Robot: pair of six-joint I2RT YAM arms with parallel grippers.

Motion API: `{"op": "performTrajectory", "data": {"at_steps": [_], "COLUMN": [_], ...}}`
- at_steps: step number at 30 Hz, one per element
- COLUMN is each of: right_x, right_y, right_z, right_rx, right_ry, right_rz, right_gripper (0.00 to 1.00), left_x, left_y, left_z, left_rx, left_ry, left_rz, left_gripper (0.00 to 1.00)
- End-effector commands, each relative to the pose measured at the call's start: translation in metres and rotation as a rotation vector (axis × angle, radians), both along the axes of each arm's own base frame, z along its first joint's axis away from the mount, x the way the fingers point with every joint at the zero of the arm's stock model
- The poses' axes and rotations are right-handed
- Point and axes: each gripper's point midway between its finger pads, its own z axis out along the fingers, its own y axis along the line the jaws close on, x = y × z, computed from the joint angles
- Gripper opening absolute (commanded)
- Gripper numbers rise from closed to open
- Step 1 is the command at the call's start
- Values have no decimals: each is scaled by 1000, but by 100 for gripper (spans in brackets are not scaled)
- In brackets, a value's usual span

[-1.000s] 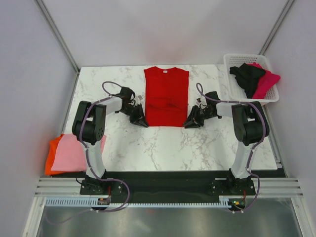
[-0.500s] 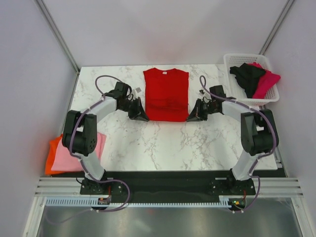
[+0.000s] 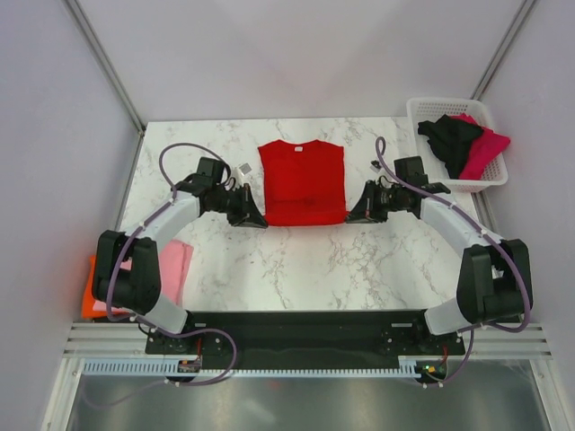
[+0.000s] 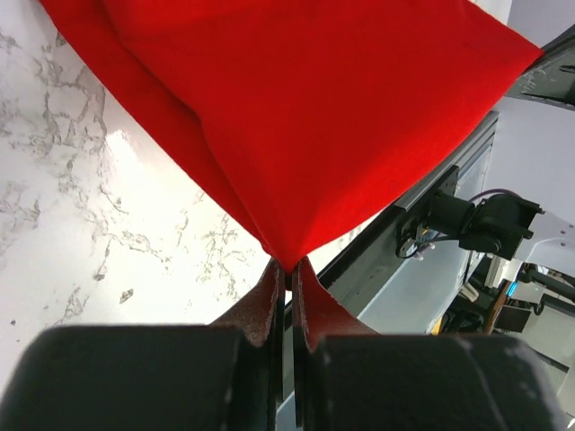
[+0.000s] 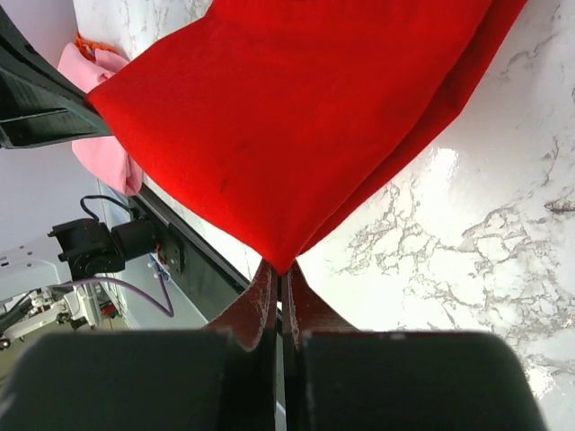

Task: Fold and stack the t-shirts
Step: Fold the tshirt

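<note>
The red t-shirt lies in the middle of the marble bench, collar toward the far side, sleeves folded in so that it shows as a tall rectangle. We see it pinched at both near corners. The left claw is closed tight on the near left corner, the right claw closed tight on the near right one. In the wrist views each corner tapers to a point that vanishes between the pressed fingers of the left claw and the right claw – no gap shows in either pair. The two arms reach in from opposite sides, wrists raised over the marble.

At the bench's near left edge a pink t-shirt rests on an orange t-shirt, partly hidden by the left arm. At the far right corner a white lattice basket holds a black t-shirt and a magenta t-shirt – both crumpled, the magenta one spilling over the rim.
</note>
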Motion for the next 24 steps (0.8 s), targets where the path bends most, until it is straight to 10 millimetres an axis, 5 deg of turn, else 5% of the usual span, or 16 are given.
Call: {"op": "performTrajectory", "data": {"at_steps": [1,6,8,9,10,11,12,13,14,15,17,18,19,20,21,24], "right_x": [4,58,96,115,139,154,172,194,207,223,252,264,280,289,299,317], "right_y": [-6,-5,-3,-4,-3,-3,-4,-4,-4,-5,-5,-4,-3,-2,-3,-8], "right_z": [6,13,42,32,57,60,45,64,63,40,44,15,24,18,-3,13], "right_rx": [-27,-71,-77,-90,-92,-99,-107,-107,-113,-130,-135,-145,-139,-145,-161,-198], "right_ry": [-53,-151,-257,-262,-343,-366,-359,-427,-446,-421,-483,-452,-505,-514,-502,-575], "right_rz": [0,26,21,26,20,15,16,7,3,-6,-17,-15,-26,-31,-38,-61], "right_gripper": [0,0,0,0,0,0,0,0,0,0,3,9,31,36,39,47], "left_x": [-2,44,78,95,109,134,154,178,193,207,250,263,284,295,304,308], "left_y": [0,3,2,3,3,0,0,-1,-2,-2,-1,-1,2,3,8,7], "left_z": [19,34,60,49,51,77,57,79,75,75,67,63,48,44,37,26], "left_rx": [-25,-5,0,28,46,46,79,91,108,126,176,191,231,244,278,289], "left_ry": [-61,-170,-272,-258,-289,-379,-360,-449,-468,-491,-558,-576,-587,-613,-618,-605], "left_rz": [-7,11,6,15,5,2,2,-3,-3,1,15,24,50,64,88,102], "left_gripper": [2,2,2,2,2,2,2,2,2,2,3,22,36,48,51,57]}}
